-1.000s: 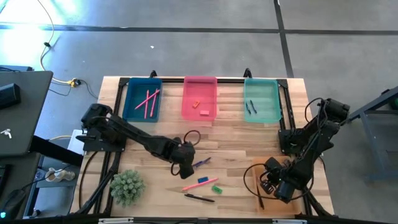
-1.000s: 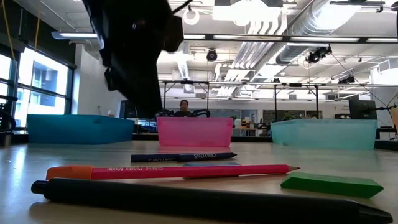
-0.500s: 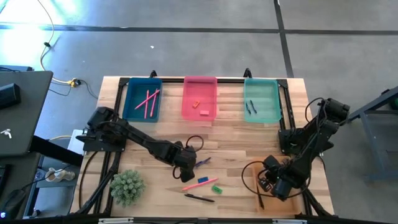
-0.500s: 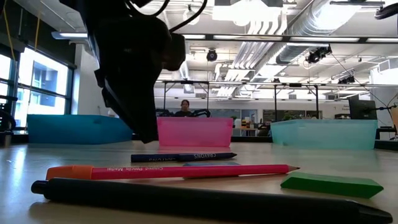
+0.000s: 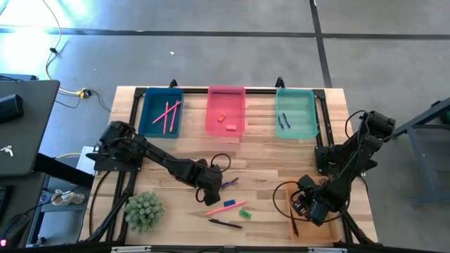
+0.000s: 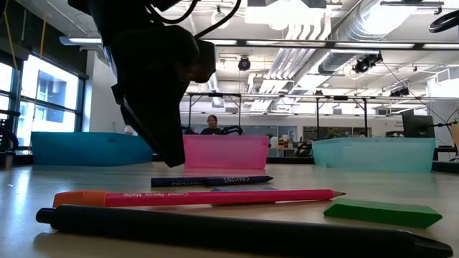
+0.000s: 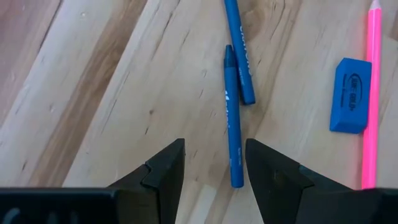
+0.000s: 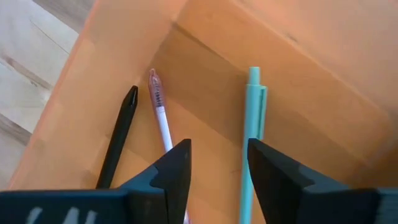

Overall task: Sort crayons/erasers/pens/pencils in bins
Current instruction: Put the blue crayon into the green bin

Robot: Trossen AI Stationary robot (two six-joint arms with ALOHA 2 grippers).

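Left gripper open over blue crayon: light, stiff, waxy; grip mid-shaft. Right gripper open above orange bin.

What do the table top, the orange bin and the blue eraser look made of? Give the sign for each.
Table top: wood with a smooth finish; it shows grain and light and darker plank strips.
Orange bin: probably plastic, translucent and smooth; the wood grain below shows through its floor.
Blue eraser: likely rubber or vinyl, matte; a blocky chunk with rounded corners and faint printing.

Blue eraser and green eraser lie flat on table.
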